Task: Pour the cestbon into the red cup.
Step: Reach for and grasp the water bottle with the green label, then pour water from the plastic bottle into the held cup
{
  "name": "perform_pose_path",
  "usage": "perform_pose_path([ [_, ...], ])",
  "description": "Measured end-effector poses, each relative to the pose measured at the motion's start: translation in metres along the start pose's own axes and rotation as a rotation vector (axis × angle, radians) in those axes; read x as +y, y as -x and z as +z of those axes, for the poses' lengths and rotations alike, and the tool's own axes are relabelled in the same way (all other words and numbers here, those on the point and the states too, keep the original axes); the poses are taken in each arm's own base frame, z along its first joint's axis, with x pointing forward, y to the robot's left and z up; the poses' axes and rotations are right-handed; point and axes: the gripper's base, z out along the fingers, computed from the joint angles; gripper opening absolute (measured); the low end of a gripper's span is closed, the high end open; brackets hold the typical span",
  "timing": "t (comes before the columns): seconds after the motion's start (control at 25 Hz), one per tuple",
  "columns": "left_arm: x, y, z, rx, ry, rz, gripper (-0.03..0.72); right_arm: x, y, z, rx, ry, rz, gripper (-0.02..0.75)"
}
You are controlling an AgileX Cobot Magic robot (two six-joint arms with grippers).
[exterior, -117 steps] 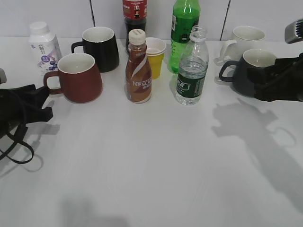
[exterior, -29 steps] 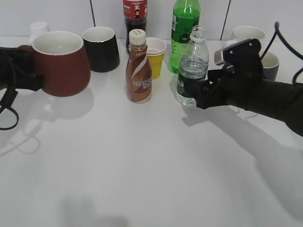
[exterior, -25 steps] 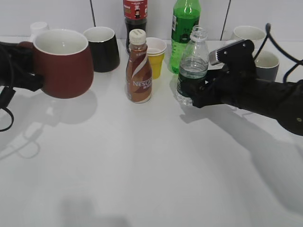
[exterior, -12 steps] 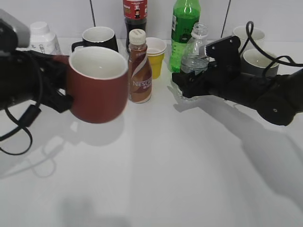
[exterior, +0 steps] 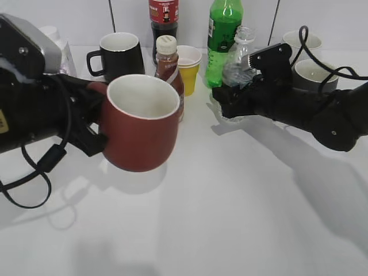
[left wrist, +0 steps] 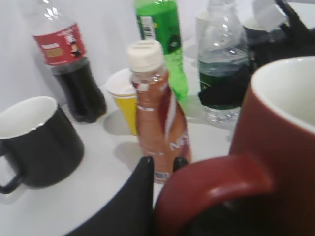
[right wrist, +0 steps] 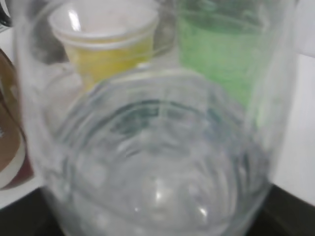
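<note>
My left gripper (exterior: pixel 95 123) is shut on the handle of the red cup (exterior: pixel 141 129) and holds it upright above the table, left of centre. In the left wrist view the cup's handle (left wrist: pixel 216 182) fills the lower right between the jaws (left wrist: pixel 162 164). My right gripper (exterior: pixel 227 100) is shut on the cestbon (exterior: pixel 238 57), a clear uncapped bottle, still standing on the table. Its dark green label is hidden behind the gripper in the exterior view. It fills the right wrist view (right wrist: pixel 152 147), with the jaws at the lower corners, and shows in the left wrist view (left wrist: pixel 224 69).
At the back stand a brown Nescafe bottle (exterior: pixel 168 54), a yellow paper cup (exterior: pixel 188 66), a green bottle (exterior: pixel 223 29), a cola bottle (exterior: pixel 164 20), a black mug (exterior: pixel 119 54), a grey mug (exterior: pixel 313 72) and a white mug (exterior: pixel 299 43).
My left gripper lifted the red cup and carried it right toward the centre. My right gripper closed on the cestbon.
</note>
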Motion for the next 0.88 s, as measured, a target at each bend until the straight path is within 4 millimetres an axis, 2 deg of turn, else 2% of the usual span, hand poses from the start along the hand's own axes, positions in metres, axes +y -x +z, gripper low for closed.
perform_pose_path([
  [0.12, -0.004, 0.001, 0.0, 0.0, -0.014, 0.004, 0.083, 0.001, 0.005, -0.005, 0.007, -0.006, -0.004, 0.463],
  [0.28, -0.006, -0.003, 0.004, 0.01, -0.024, 0.002, 0.083, 0.006, 0.021, -0.023, -0.014, 0.0, -0.059, 0.463],
  [0.6, -0.011, -0.021, 0.023, 0.006, -0.06, -0.029, 0.083, 0.037, 0.062, -0.059, -0.079, 0.241, -0.437, 0.463],
  [0.88, -0.018, -0.034, 0.034, 0.013, -0.126, -0.028, 0.083, 0.041, 0.07, -0.066, -0.107, 0.256, -0.657, 0.463],
])
